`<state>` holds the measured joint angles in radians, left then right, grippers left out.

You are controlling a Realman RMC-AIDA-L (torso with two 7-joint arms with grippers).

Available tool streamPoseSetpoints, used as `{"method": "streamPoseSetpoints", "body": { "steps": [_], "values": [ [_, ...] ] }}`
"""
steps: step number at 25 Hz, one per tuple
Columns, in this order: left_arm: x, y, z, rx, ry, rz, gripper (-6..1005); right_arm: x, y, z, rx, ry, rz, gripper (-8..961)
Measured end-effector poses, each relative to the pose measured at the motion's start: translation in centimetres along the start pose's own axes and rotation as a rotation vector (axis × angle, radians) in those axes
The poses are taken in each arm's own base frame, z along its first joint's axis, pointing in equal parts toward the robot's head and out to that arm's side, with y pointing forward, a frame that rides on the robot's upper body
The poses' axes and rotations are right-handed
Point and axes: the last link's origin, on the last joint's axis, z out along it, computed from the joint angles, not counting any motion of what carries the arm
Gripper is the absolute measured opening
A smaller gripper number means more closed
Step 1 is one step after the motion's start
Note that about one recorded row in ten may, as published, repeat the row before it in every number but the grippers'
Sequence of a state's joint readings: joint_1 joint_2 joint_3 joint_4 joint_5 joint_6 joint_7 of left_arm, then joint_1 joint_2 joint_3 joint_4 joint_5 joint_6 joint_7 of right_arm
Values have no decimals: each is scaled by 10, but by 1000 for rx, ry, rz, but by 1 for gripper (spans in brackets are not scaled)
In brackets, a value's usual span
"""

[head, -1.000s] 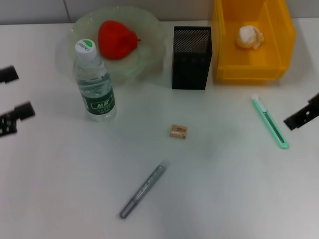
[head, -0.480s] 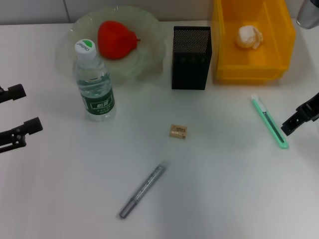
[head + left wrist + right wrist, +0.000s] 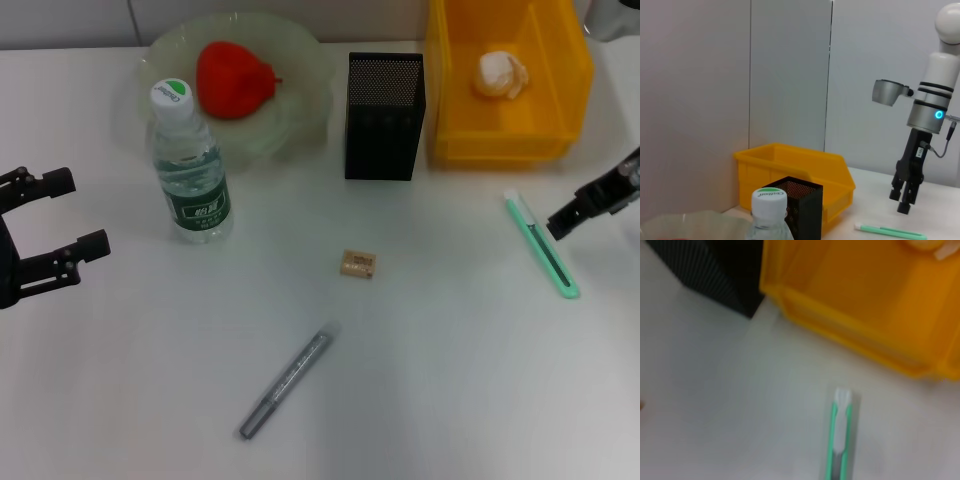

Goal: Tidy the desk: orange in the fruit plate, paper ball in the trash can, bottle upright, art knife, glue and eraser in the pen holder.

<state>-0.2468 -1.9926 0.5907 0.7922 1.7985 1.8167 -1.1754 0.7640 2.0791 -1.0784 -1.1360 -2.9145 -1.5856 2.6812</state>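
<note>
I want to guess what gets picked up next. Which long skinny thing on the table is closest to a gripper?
The green art knife: the right gripper hovers right beside it, while the grey glue stick lies far from both grippers.

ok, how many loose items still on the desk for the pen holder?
3: green art knife at right near the right end effector, eraser mid-desk, grey glue stick nearest the robot.
</note>
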Motion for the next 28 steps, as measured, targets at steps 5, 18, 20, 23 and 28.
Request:
{"method": "streamPoseSetpoints", "body": {
  "steps": [5, 18, 20, 23, 28],
  "values": [
    [-2, -1, 5, -2, -2, 8, 815, -7, 4, 10, 23, -19, -7, 816],
    [-6, -3, 14, -1, -4, -1, 814, -25, 19, 34, 42, -44, -42, 816],
    [-7, -2, 15, -5, -8, -3, 814, -26, 20, 37, 42, -41, -44, 816],
    [-7, -2, 16, -8, -11, -3, 814, -26, 22, 41, 37, -29, -45, 688],
    [-7, -3, 18, -6, -13, 1, 815, -27, 24, 44, 30, -30, -44, 588]
  ]
}}
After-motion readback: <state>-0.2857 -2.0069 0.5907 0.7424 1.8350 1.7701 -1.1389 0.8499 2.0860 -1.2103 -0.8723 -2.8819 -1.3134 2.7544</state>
